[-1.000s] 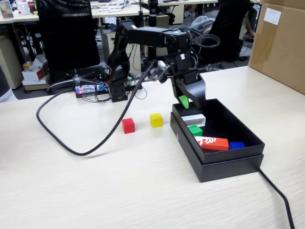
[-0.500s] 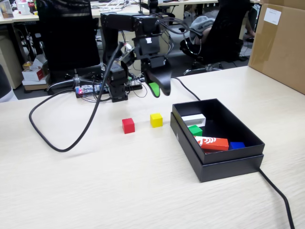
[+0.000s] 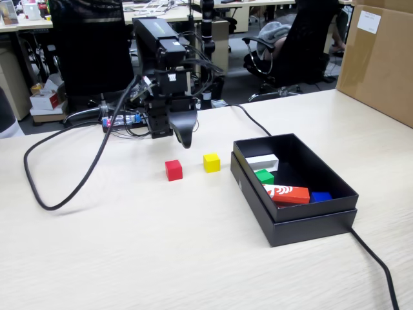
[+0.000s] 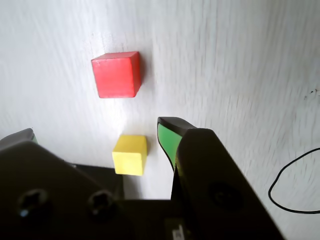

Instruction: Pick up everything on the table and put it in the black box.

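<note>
My end effector (image 4: 100,135) hangs open over the desk (image 3: 161,245), yellow cube (image 4: 130,155) between its jaws, red cube (image 4: 116,75) at twelve o'clock.

In the fixed view, the small red plain cube (image 3: 173,170) and small yellow plain cube (image 3: 211,162) lay on the pale wood-grain table (image 3: 129,252) just before the black gripper (image 3: 185,141), side by side, apart. The shallow matte black cardboard box (image 3: 303,223) sat to the gripper's right, holding the small green cube (image 3: 264,175).

The arm (image 3: 164,71) is black and blocky with bundled wires; its pincer (image 4: 100,135) shows green-lined fingers and dark screws.
</note>
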